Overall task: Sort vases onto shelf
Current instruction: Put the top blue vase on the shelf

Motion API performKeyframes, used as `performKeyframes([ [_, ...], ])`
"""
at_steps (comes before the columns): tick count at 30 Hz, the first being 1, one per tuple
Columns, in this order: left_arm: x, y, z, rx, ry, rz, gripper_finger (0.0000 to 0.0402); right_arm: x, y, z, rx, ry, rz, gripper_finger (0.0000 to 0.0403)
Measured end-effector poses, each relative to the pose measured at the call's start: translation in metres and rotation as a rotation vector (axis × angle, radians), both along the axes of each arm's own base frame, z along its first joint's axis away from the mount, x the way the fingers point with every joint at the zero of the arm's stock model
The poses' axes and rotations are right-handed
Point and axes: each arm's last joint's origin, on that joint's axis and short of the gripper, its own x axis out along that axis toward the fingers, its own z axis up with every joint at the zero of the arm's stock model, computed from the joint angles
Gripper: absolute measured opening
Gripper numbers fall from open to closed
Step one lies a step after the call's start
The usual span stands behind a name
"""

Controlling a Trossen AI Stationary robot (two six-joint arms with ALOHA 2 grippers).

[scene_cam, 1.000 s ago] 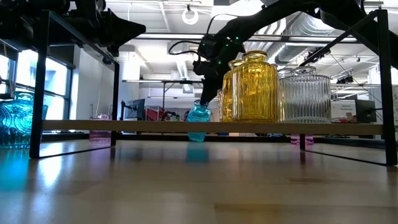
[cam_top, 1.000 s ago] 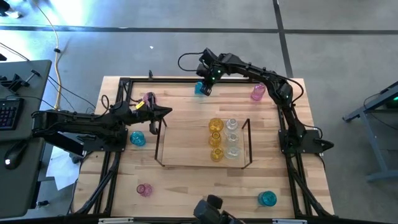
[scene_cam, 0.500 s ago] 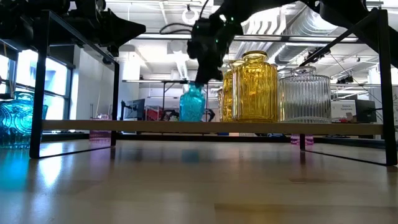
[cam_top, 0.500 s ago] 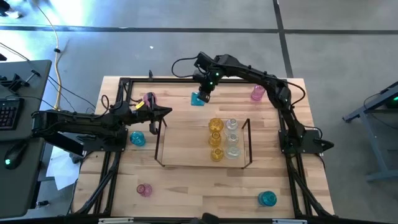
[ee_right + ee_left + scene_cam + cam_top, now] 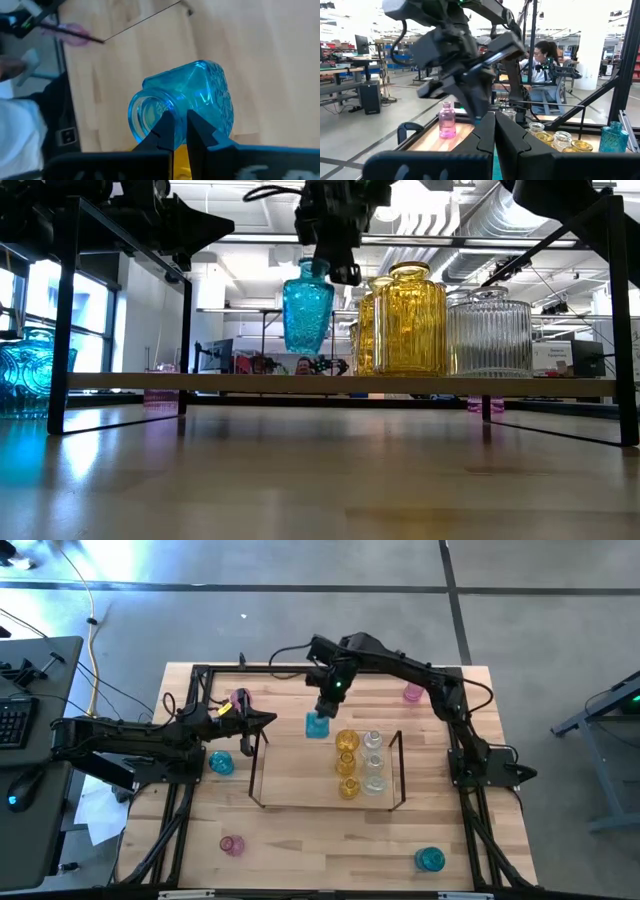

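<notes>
My right gripper (image 5: 325, 705) is shut on a teal vase (image 5: 317, 725), which hangs just beyond the far left part of the shelf (image 5: 300, 775). In the low view the teal vase (image 5: 308, 315) hangs above the level of the shelf's surface (image 5: 200, 383). On the shelf's right half stand a row of yellow vases (image 5: 347, 762) and a row of clear vases (image 5: 373, 762), each on its base. My left gripper (image 5: 272, 720) waits shut at the shelf's left end, holding nothing. My right gripper pinches the wall of the teal vase's mouth (image 5: 159, 116); one finger (image 5: 165, 127) seems to be inside the opening and the other (image 5: 195, 131) outside on the neck. The fingers slant down from the far side. The vase hangs below them, nearly upright and clear of table and shelf.
Loose on the table stand a pink vase (image 5: 414, 692) at the far right, a pink vase (image 5: 240, 698) and a teal one (image 5: 221, 762) at the left, a pink one (image 5: 232, 845) at the near left and a teal one (image 5: 430, 859) at the near right. A black frame (image 5: 200, 670) borders the table.
My right gripper has carried the teal vase from the table's far edge up and toward the shelf, tipping further downward. The vase, which stood low at the far edge, now hangs clear above the shelf's surface level.
</notes>
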Motion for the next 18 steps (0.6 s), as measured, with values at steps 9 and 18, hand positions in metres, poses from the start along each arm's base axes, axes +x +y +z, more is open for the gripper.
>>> performKeyframes([
  [9,0.0,0.0,0.0,-0.007,-0.001,-0.001,0.0,0.004,0.024,-0.003,0.053,0.062,0.013,0.0],
  [18,0.0,0.0,0.0,-0.015,-0.003,-0.003,0.0,0.009,0.034,-0.008,0.048,0.102,0.009,0.0],
])
